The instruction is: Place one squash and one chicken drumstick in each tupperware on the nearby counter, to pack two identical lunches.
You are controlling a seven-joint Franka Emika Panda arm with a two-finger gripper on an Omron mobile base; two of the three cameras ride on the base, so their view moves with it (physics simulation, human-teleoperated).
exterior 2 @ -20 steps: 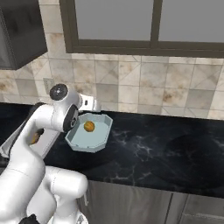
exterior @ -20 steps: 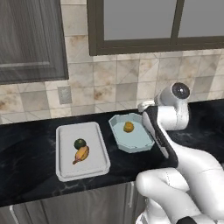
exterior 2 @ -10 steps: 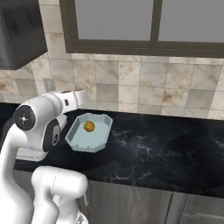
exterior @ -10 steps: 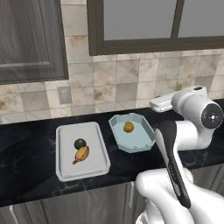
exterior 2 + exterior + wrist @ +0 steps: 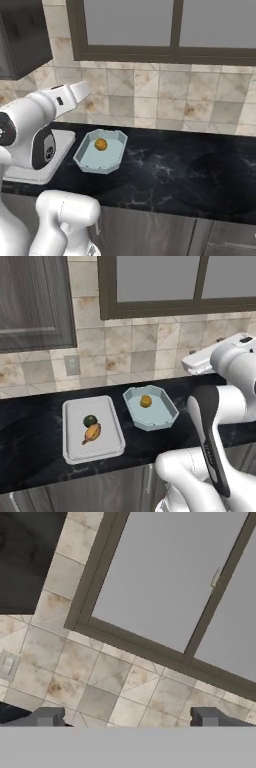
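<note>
The arm has swung up and away from the black stone bench (image 5: pixel 30 421). Claw (image 5: pixel 127 717) is spread, empty, facing the window. The pale-blue octagonal tupperware (image 5: pixel 150 408) holds only the yellow-orange squash (image 5: pixel 145 401); its drumstick remains outstanding. The white rectangular tupperware (image 5: pixel 92 428) holds the dark green squash (image 5: pixel 90 420) and the glossy orange-brown drumstick (image 5: pixel 92 433).

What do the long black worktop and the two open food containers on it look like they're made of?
The long black worktop looks like polished stone, going by its faint grey veining. The white rectangular container with rounded corners and the pale-blue octagonal container with sloped walls look like smooth matte plastic, though the render leaves that open.
</note>
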